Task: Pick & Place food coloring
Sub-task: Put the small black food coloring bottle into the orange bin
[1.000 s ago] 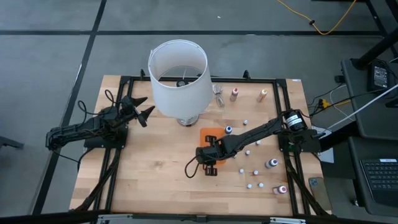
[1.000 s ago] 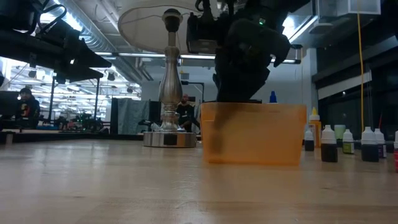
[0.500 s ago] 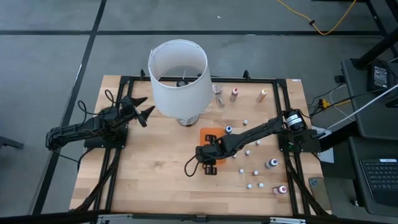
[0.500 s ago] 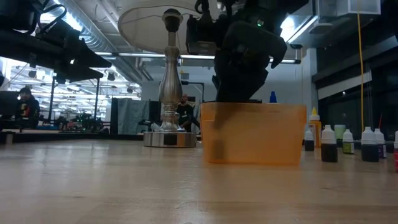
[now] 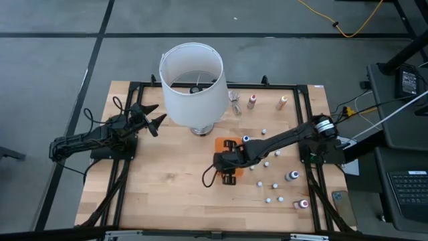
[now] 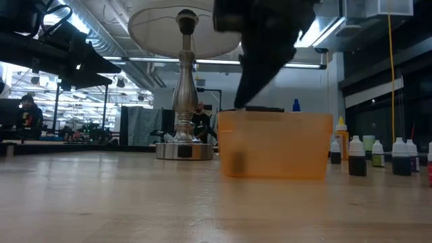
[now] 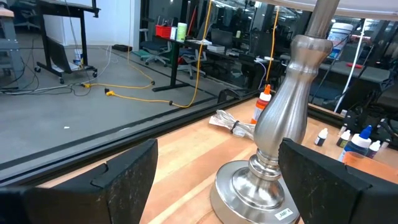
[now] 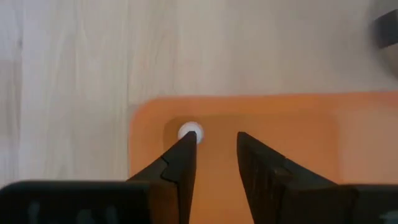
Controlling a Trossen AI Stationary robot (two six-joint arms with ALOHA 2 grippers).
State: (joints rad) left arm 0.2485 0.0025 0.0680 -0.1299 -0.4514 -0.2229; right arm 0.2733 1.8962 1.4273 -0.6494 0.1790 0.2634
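Observation:
My right gripper (image 8: 216, 140) hangs open over the orange tray (image 8: 292, 130), pointing down into it. One white-capped food coloring bottle (image 8: 189, 131) stands in the tray, below and just outside one fingertip. In the low view it is a dark shape (image 6: 236, 162) behind the tray's wall (image 6: 283, 145). In the high view the right gripper (image 5: 226, 164) covers most of the tray (image 5: 220, 142). Several more bottles stand on the table to its right, such as a blue one (image 5: 245, 139) and a small white one (image 5: 266, 163). My left gripper (image 5: 152, 118) waits open by the lamp. My right gripper's finger (image 8: 184, 152) stands well above the white cap (image 8: 190, 130) of the bottle in the tray. The bottle is outside the gap between the fingers. The fingertip does not touch it.
A lamp with a big white shade (image 5: 192, 80) stands on a metal base (image 7: 267, 180) at the table's far middle, close to the tray. Two bigger bottles (image 5: 252, 101) (image 5: 283, 102) and a cable bundle (image 5: 236, 102) lie near the far edge. Bare wood lies toward the near left.
My right gripper has risen from the tray's rim, as the low view shows, and shifted slightly toward the table's right. The small dark bottle stays at the bottom of the tray.

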